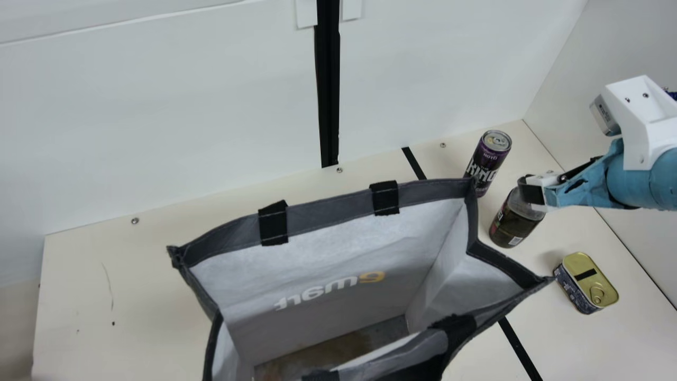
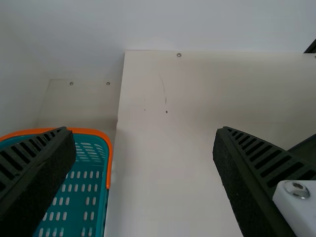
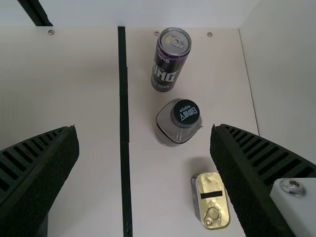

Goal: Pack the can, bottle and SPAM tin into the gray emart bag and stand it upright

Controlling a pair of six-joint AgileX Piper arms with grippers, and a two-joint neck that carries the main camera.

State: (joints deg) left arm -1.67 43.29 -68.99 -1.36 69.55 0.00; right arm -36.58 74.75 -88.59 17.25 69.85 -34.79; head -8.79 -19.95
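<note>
The gray bag point(image 1: 328, 211) stands upright with its mouth open at the main view's lower centre. Right of it are a purple-black can point(image 1: 487, 161), upright, a dark bottle point(image 1: 513, 225), upright, and a gold-lidded tin point(image 1: 587, 280). My right gripper point(image 1: 531, 191) is above the bottle, overlapping its top in the main view. In the right wrist view my right gripper point(image 3: 144, 143) is open with wide-apart fingers, and the can point(image 3: 169, 61), bottle point(image 3: 177, 123) and tin point(image 3: 211, 200) stand below. My left gripper point(image 2: 143, 143) is open in the left wrist view, over bare table.
A teal basket with an orange rim point(image 2: 109, 148) stands beside the table's edge in the left wrist view. White walls point(image 1: 174, 106) rise behind the cream table point(image 1: 90, 296), and a black strip point(image 3: 124, 98) runs across the tabletop.
</note>
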